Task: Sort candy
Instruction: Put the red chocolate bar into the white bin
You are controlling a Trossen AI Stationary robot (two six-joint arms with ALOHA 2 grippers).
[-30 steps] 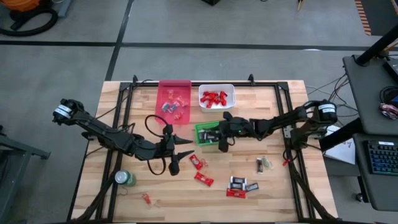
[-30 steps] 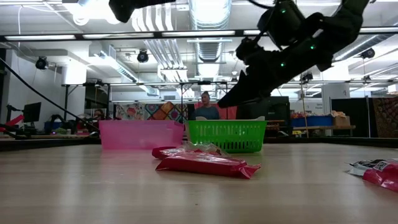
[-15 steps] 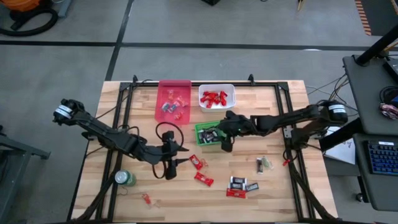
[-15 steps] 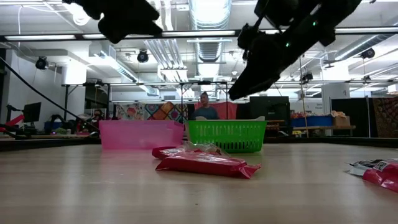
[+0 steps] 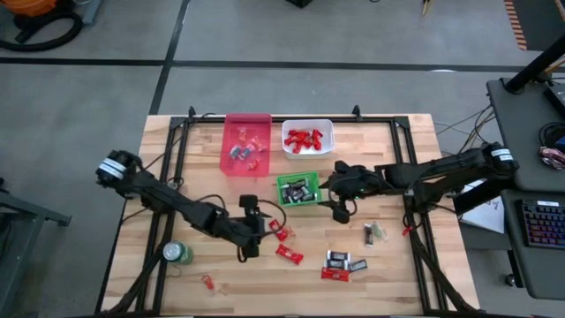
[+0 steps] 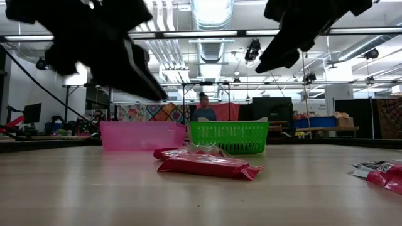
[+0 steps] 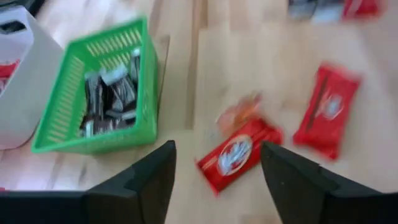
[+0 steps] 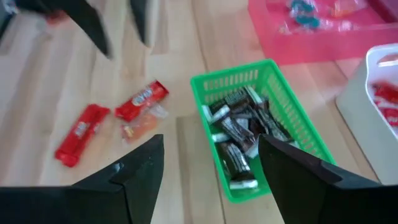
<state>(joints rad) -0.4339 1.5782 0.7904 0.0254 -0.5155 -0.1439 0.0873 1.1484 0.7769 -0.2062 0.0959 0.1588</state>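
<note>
I am counting three bins in the back half of the worktop (image 5: 388, 150): a pink bin (image 5: 246, 141) holding a few mixed sweets, a white bin (image 5: 307, 137) holding red candy, and a green basket (image 5: 300, 190) near the middle holding dark black-and-silver candy. On the open worktop I am seeing two red bars: the first red bar (image 5: 281, 232) is lying just in front of the green basket, with a small orange-clear wrapper (image 7: 239, 111) touching it, and the second red bar (image 5: 290, 254) is lying nearer the front edge. A cluster of wrapped sweets (image 5: 342, 263), red and dark, is lying toward the front edge; its count I cannot tell. One small dark piece (image 5: 369, 233) is lying toward the right edge. One green can (image 5: 177, 253) is standing near the front-left corner.

I am holding the left gripper (image 5: 251, 240) above the worktop beside the first red bar, arm stretched in from the left edge, jaws wide and empty. I am holding the right gripper (image 5: 339, 205) just right of the green basket, arm reaching in from the right edge, jaws wide and empty.

The worktop is pale wood. The room behind is showing ceiling lights and a person (image 6: 203, 108).
</note>
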